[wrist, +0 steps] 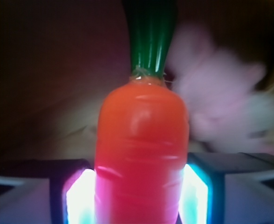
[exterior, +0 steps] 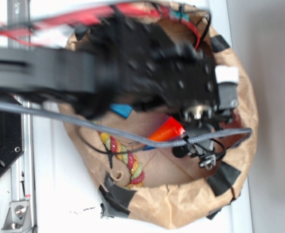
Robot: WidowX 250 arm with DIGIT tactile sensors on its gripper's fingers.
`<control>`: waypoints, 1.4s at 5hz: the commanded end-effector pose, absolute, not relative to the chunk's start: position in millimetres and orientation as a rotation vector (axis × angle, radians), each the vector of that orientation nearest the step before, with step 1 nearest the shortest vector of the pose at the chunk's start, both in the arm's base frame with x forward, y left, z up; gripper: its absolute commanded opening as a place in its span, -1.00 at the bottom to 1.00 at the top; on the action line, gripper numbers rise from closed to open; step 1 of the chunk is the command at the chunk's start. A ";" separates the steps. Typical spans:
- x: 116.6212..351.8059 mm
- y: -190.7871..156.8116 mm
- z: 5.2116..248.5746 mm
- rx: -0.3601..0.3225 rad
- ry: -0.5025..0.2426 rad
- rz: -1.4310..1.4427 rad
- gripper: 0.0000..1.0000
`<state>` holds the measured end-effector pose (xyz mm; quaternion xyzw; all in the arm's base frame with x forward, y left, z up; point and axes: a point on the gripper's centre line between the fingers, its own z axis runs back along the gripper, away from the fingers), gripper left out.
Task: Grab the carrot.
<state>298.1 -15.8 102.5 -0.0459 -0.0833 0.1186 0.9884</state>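
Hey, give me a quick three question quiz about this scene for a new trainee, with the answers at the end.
1. True or false: the carrot sits between the gripper pads.
2. Which colour is the carrot's stem? A) blue B) dark green C) white
3. In the exterior view, what lies at the lower left inside the paper bag?

Key:
1. True; both pads press its sides.
2. B
3. The multicoloured rope toy.
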 end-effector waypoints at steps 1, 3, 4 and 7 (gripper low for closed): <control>285.3 1.4 190.8 -0.053 -0.258 0.046 -1.00; 271.1 5.3 195.3 -0.033 -0.250 -0.007 -1.00; 266.4 5.0 195.7 -0.041 -0.251 -0.014 -1.00; 266.3 5.3 193.8 -0.040 -0.256 -0.004 -1.00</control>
